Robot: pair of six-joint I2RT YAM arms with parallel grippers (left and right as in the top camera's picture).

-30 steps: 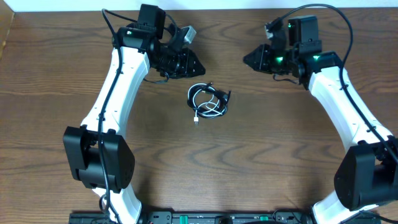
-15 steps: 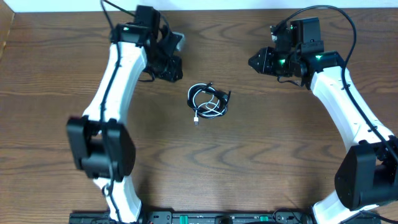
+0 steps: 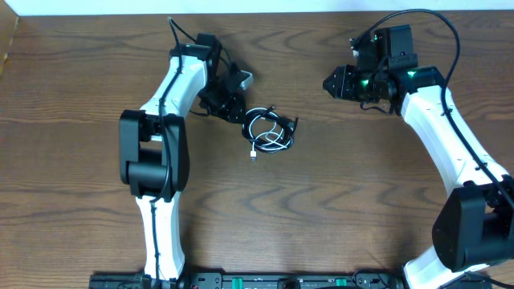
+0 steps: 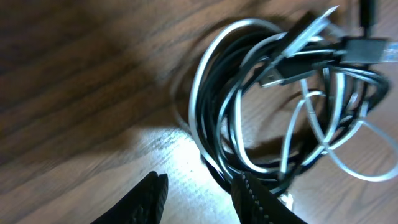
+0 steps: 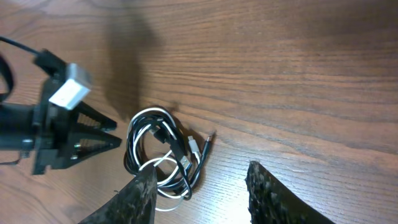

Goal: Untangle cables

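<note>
Dark wood-grain table [image 3: 72,160], with a pale strip along the far edge.

Overhead: the cables [image 3: 270,131] lie in one small tangled coil near the table's middle, a little toward the far side. The left gripper [image 3: 239,114] sits just left of the coil with its tip at the coil's edge; whether it touches cannot be told. The right gripper [image 3: 330,83] is well apart, to the right and farther back.

Left wrist: gripper fingers are spread, with the coil's edge reaching between their tips. The black cable [image 4: 219,124] and white cable [image 4: 198,99] loop together just beyond the fingertips.

Right wrist: fingers are spread and empty above the table. The coil lies beyond them, with the left gripper beside it.
</note>
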